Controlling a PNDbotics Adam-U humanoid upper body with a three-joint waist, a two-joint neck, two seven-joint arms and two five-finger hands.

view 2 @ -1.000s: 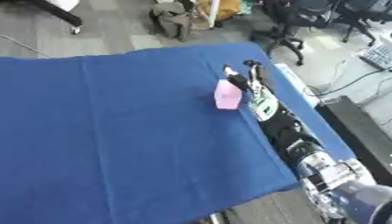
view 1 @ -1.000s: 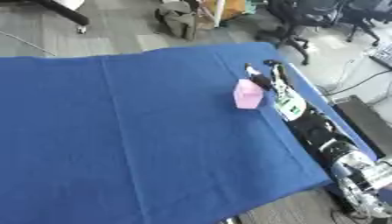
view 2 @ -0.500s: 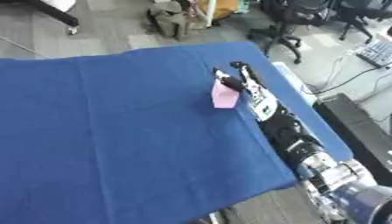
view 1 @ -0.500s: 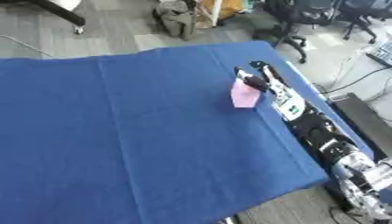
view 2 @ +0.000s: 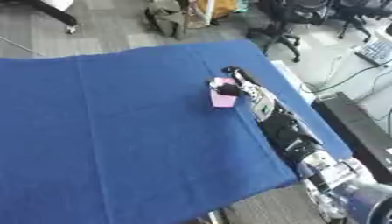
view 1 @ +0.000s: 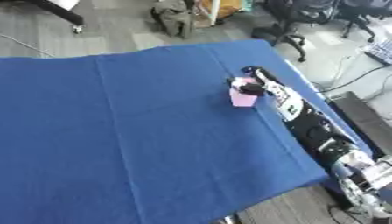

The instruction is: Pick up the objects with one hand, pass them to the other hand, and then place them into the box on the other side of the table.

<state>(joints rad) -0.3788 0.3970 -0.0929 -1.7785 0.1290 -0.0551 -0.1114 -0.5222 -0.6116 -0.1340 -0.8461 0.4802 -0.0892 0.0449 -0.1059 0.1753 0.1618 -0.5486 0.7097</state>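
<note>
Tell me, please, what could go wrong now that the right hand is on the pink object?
The right hand meets the pink object only at its top, so it could tip or slip when lifted. It also sits near the right edge of the blue table and might fall off. No left hand or box is in view for the handover.

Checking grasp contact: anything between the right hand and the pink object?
Nothing. The right hand is already on the pink object, digits curled against its top; shows in left eye view.
</note>
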